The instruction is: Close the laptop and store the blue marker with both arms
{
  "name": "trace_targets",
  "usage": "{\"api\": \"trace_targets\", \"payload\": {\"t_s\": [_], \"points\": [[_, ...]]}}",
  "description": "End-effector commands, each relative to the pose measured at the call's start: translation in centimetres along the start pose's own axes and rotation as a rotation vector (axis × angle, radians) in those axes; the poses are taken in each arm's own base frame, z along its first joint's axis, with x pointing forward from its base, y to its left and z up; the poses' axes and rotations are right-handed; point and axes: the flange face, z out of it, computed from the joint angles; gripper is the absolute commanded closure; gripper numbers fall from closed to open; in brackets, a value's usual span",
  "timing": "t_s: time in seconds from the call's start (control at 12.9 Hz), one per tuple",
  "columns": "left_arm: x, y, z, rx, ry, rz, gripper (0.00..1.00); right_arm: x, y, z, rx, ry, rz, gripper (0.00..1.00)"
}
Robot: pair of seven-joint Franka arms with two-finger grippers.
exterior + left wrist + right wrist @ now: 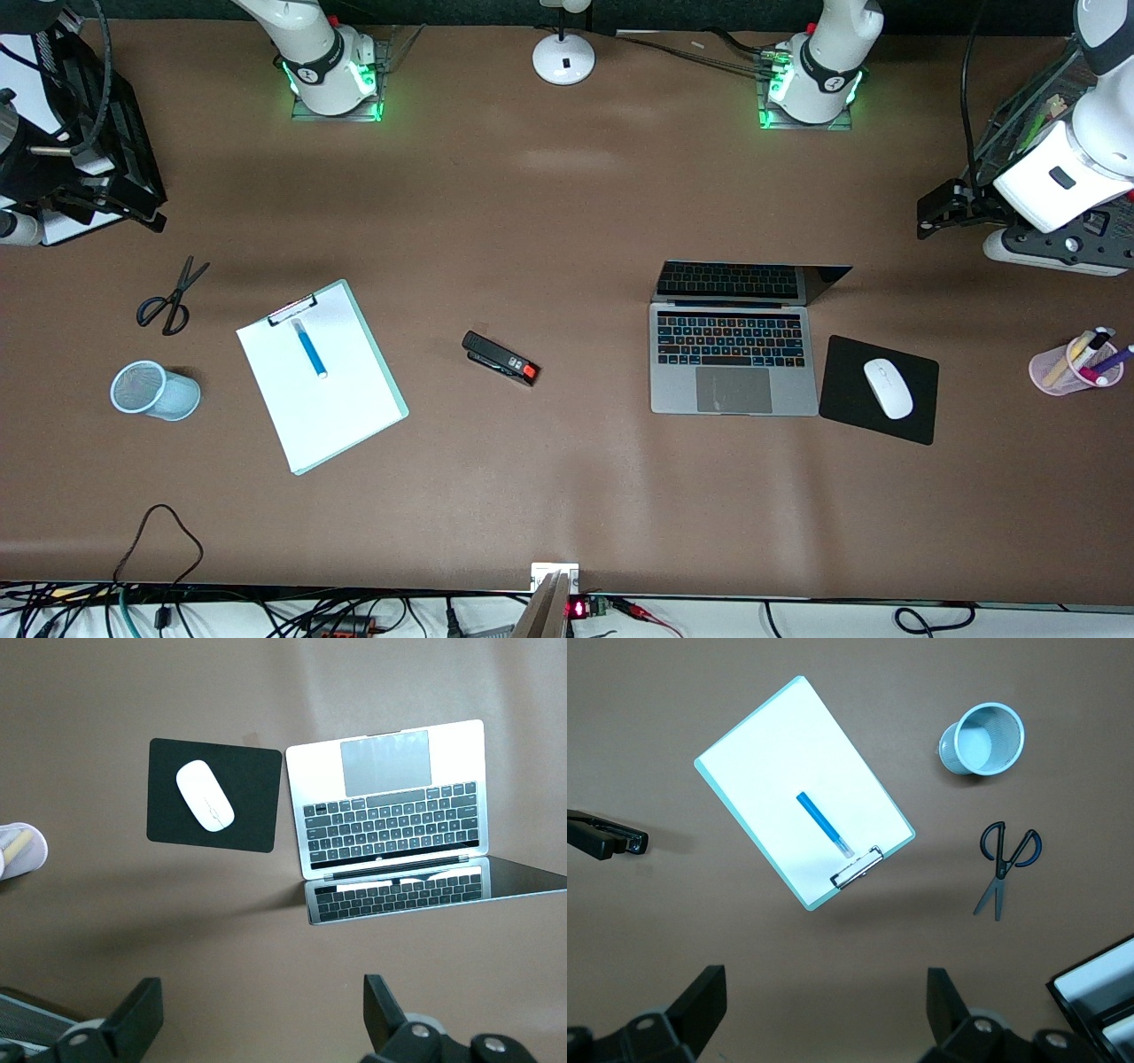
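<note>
The silver-grey laptop (733, 359) (390, 811) stands open toward the left arm's end of the table, with its keys lit. On the white clipboard (332, 399) (766, 753) toward the right arm's end lies the blue marker (310, 347) (824, 824). My left gripper (930, 217) (261, 990) is open and empty, high over the table's edge at the left arm's end. My right gripper (142, 213) (826, 981) is also open and empty, high over the right arm's end. Neither touches anything.
Beside the laptop a white mouse (888, 387) rests on a black pad (842, 390). A pink pen cup (1076, 363) stands at the left arm's end. A stapler (500, 357) lies mid-table. Scissors (173, 297) and an upright blue mesh cup (155, 390) are beside the clipboard.
</note>
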Motion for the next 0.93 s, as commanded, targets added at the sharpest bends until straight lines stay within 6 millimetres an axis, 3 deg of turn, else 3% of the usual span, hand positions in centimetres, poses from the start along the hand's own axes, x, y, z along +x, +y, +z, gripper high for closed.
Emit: {"api": "trace_targets", "payload": {"t_s": [0.0, 0.16, 0.85], "points": [[0.3, -0.1, -0.6, -0.002, -0.006, 0.01, 0.0, -0.4, 0.0, -1.7, -0.003, 0.029, -0.012, 0.0], [0.3, -0.1, -0.6, -0.002, -0.006, 0.01, 0.0, -0.1, 0.1, -2.0, -0.003, 0.037, -0.013, 0.0], [0.6, 0.3, 0.2, -0.019, -0.04, 0.011, 0.0, 1.3, 0.5, -0.2, 0.007, 0.015, 0.007, 0.0]]}}
